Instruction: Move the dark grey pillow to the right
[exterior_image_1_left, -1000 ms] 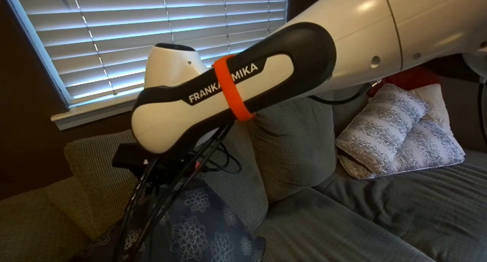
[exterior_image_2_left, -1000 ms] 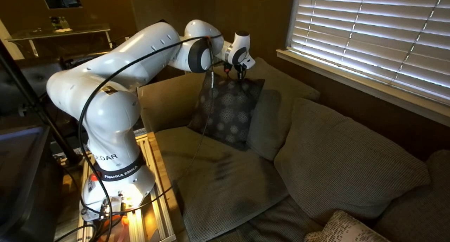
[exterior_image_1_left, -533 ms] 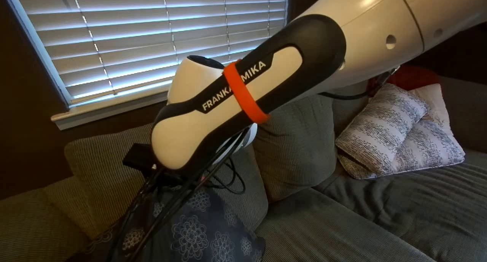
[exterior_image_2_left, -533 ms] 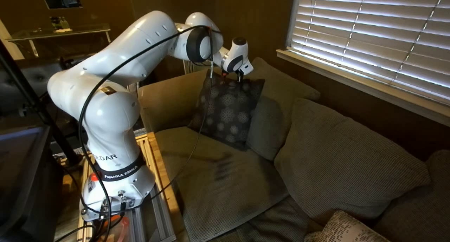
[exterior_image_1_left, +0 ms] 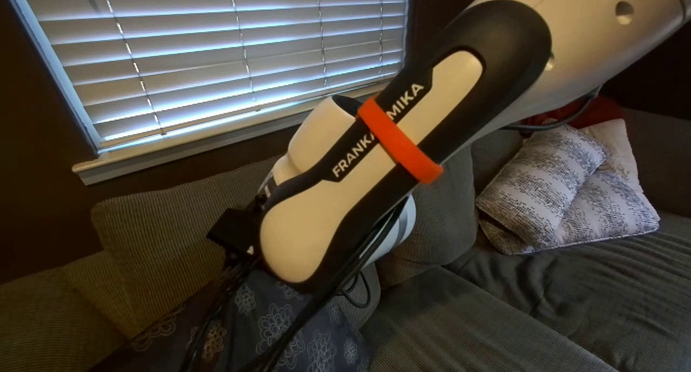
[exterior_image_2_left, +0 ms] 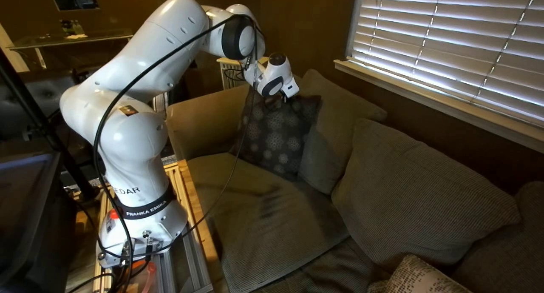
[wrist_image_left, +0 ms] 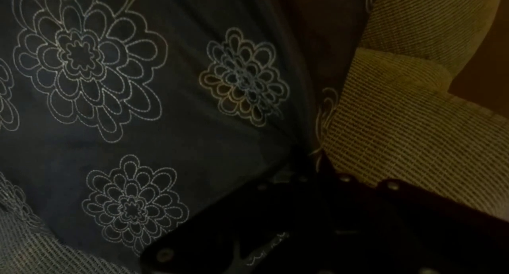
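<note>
The dark grey pillow (wrist_image_left: 191, 144) sits right under my gripper (wrist_image_left: 312, 164), which pinches its top edge. That edge has just slid a little along with me, so I think the move has begun.

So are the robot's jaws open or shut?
Shut on the pillow: the wrist view shows its cloth pinched, creasing toward the jaws.
</note>
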Motion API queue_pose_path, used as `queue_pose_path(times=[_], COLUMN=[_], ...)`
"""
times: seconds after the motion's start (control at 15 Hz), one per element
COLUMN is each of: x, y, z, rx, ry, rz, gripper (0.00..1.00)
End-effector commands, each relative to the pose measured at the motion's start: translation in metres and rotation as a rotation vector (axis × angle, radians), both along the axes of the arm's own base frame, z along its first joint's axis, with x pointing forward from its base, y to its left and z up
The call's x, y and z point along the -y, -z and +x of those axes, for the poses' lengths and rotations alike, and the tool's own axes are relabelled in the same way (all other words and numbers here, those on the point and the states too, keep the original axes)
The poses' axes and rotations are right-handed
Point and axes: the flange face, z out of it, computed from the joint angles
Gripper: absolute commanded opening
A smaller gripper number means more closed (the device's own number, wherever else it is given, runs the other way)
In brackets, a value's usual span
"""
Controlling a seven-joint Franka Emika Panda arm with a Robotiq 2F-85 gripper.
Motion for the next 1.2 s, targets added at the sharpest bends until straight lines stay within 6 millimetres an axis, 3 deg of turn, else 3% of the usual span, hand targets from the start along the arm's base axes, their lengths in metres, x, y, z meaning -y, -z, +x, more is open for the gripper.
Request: queue_pose_path(times=[0.0, 0.2, 0.27, 0.47, 0.87, 1.13], x=[0.032, 0.055, 0.036, 0.052, 0.056, 0.089], y=[-0.042, -0.051, -0.011, -0.020, -0.025, -0.036], z=[-0.033, -0.062, -0.042, -0.057, -0.064, -0.080], rx=[0.097, 0.165, 0.104, 0.118, 0.110, 0.119], ry=[0.088, 0.121, 0.084, 0.105, 0.099, 0.153], rz=[0.046, 0.065, 0.036, 0.038, 0.027, -0.007], gripper=[0.01, 0.01, 0.06, 0.06, 0.01, 0.01])
